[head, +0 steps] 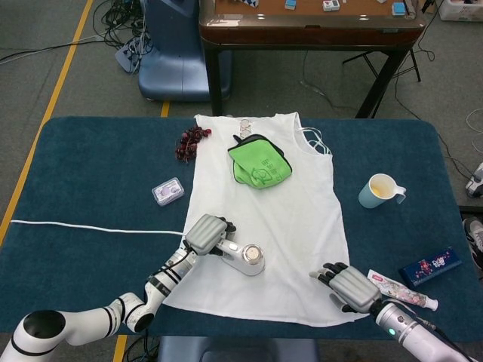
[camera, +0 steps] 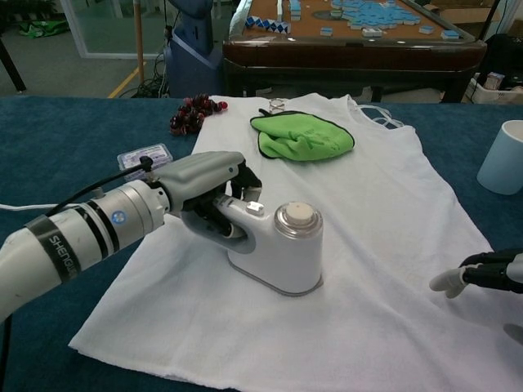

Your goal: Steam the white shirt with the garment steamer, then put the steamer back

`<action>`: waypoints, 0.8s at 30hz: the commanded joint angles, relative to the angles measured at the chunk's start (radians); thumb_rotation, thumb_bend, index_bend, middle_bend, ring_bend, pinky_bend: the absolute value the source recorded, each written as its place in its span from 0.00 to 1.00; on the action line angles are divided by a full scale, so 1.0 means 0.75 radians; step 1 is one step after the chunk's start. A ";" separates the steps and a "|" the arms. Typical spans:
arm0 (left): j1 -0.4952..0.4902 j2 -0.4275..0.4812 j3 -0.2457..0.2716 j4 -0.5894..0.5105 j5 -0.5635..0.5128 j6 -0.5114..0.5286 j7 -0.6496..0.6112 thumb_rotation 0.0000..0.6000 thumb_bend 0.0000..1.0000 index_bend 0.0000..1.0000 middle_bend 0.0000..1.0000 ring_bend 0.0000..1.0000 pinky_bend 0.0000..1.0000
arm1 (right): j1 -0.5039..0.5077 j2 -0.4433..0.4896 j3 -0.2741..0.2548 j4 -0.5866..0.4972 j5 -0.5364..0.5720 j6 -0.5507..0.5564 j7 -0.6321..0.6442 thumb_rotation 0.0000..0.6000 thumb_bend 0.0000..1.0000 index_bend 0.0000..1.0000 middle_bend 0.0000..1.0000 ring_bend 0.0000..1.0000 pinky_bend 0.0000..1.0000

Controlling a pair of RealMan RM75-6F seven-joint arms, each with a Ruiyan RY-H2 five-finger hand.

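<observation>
The garment steamer, smooth white plastic, sits on the white shirt with your left hand clamped around its handle. A crumpled green cloth lies across the collar end. Your right hand rests fingers apart on the hem.

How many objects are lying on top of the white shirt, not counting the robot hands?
2. The garment steamer stands on the lower left part of the white shirt, held by the left hand. The green cloth lies near the collar.

Left hand gripping garment steamer on white shirt — right hand resting at hem
</observation>
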 commanded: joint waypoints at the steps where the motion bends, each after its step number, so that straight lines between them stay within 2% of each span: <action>1: -0.002 -0.005 0.003 0.017 0.006 -0.001 0.007 1.00 0.17 0.78 0.60 0.50 0.59 | -0.001 -0.001 0.002 0.004 0.004 -0.002 0.000 1.00 0.57 0.13 0.23 0.13 0.20; 11: -0.003 0.024 -0.042 0.102 -0.028 -0.006 -0.025 1.00 0.17 0.78 0.60 0.50 0.59 | 0.007 -0.026 0.012 0.028 0.018 -0.030 0.002 1.00 0.57 0.13 0.23 0.13 0.20; 17: -0.009 0.037 -0.073 0.149 -0.051 -0.012 -0.056 1.00 0.17 0.78 0.60 0.50 0.59 | 0.015 -0.038 0.016 0.028 0.026 -0.052 -0.023 1.00 0.57 0.09 0.17 0.07 0.13; 24: -0.025 0.040 -0.113 0.200 -0.080 -0.018 -0.082 1.00 0.17 0.78 0.60 0.50 0.59 | 0.009 -0.046 0.020 0.028 0.055 -0.066 -0.056 1.00 0.57 0.09 0.16 0.06 0.11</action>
